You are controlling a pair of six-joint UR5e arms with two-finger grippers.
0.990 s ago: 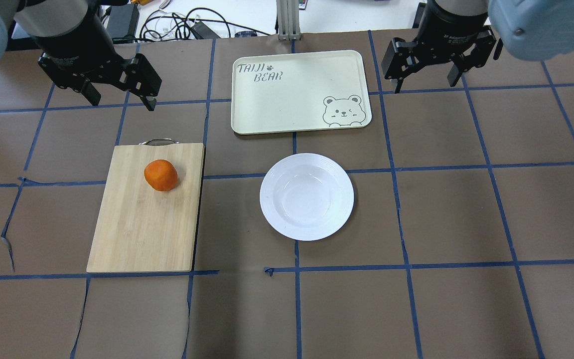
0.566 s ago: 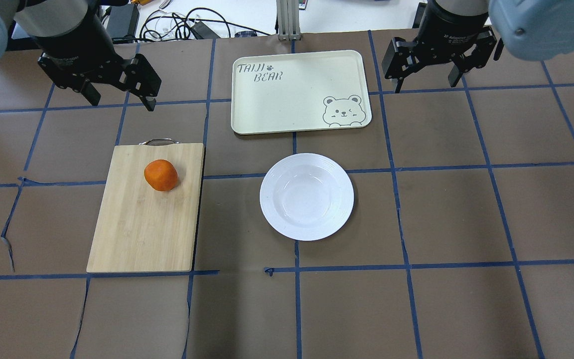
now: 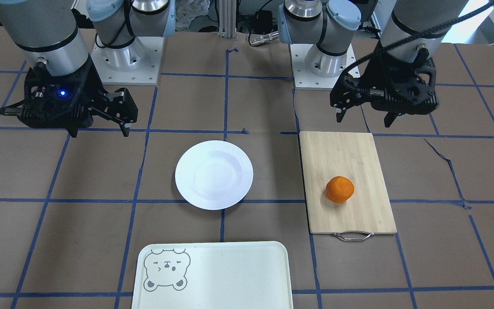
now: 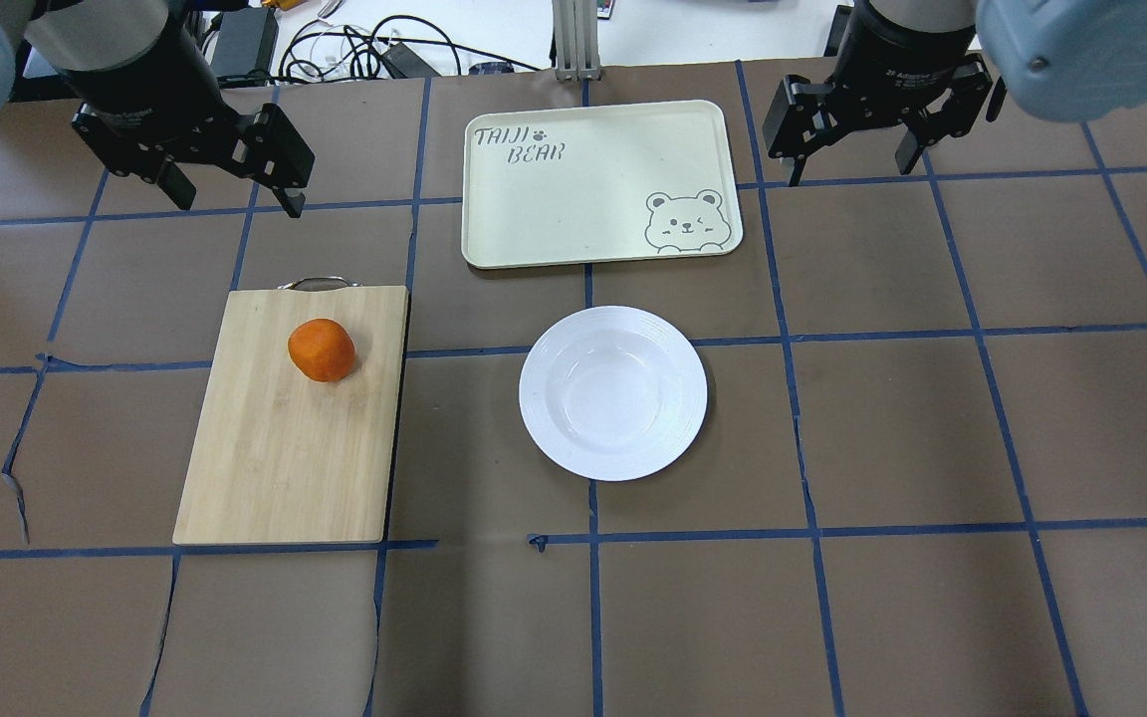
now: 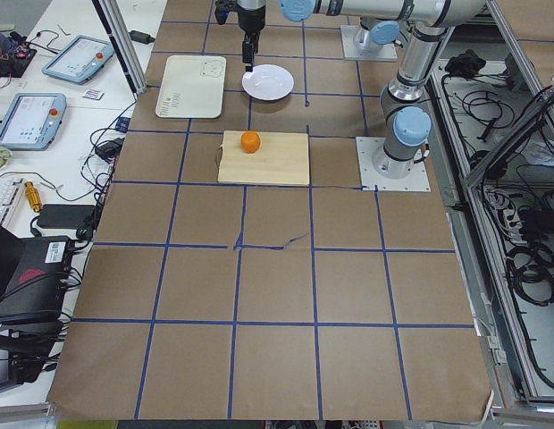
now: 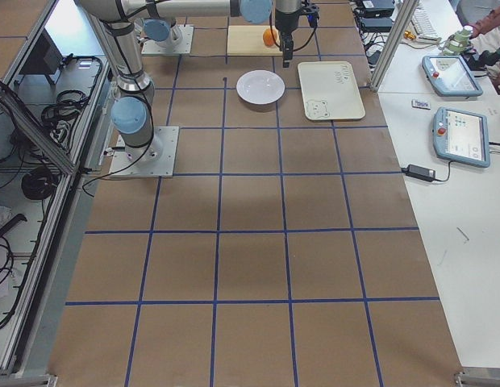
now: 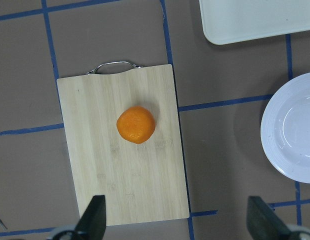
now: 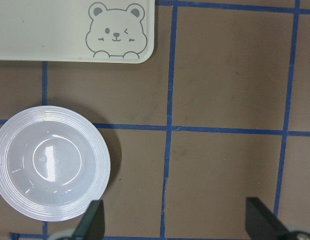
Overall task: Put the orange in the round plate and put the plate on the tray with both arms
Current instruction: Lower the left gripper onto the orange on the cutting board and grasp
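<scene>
I am seeing brown sheeting (image 4: 892, 428) covering the table (image 4: 1111, 617), with blue tape (image 4: 812, 533) marking it into squares. Beyond my left gripper (image 4: 235, 194), black cables (image 4: 364, 50) are trailing over a white bench (image 4: 693, 40), where two handheld screens (image 6: 462, 135) are also lying. Behind that gripper, to its left, a tear (image 4: 6, 474) is gaping in the sheeting.

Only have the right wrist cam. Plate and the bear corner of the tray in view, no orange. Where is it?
Observer: The orange sits on a wooden cutting board, to the robot's left of the plate, with a gap between board and plate.
Operator: Left gripper on it?
Observer: No, the left gripper is open, empty and not touching the orange.
Operator: Rest of the tray free?
Observer: The tray carries nothing; only its printed bear and lettering show.
</scene>
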